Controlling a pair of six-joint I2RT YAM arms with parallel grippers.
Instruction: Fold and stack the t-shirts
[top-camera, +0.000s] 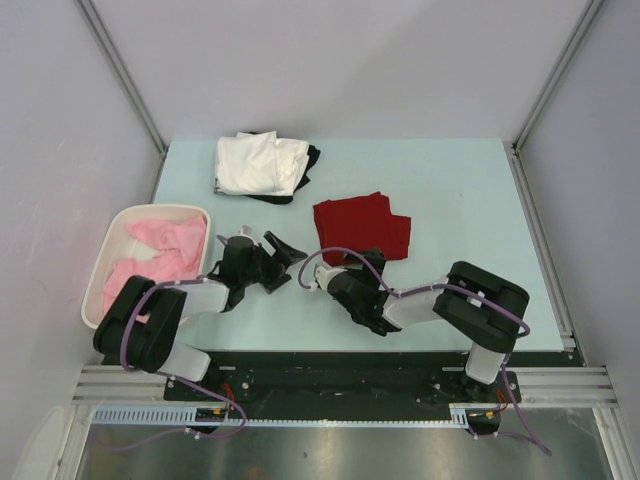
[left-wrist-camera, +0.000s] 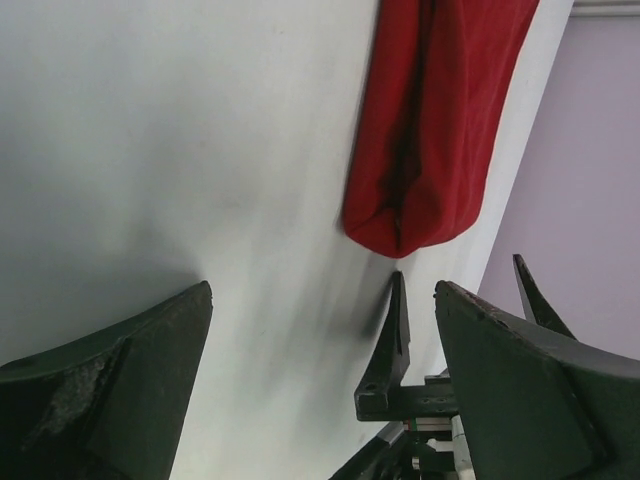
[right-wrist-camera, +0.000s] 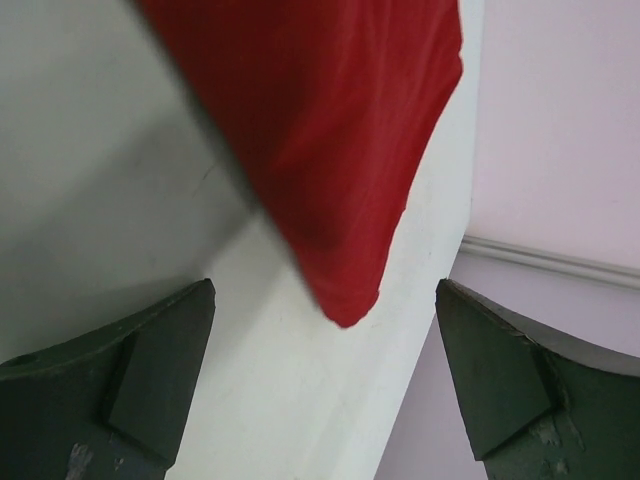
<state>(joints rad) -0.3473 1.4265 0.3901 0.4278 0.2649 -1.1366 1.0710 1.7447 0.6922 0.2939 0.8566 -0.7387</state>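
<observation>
On pale table (top-camera: 450, 200), grey walls (top-camera: 340, 60) around: red t-shirt (top-camera: 362, 228); left pincer (left-wrist-camera: 322, 290), right pincer (right-wrist-camera: 325, 285) released.

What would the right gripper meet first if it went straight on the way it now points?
Most likely the dark red shirt: its corner sits ahead of the right gripper, framed by the open fingers in the wrist view. The gap is hard to judge.
</observation>
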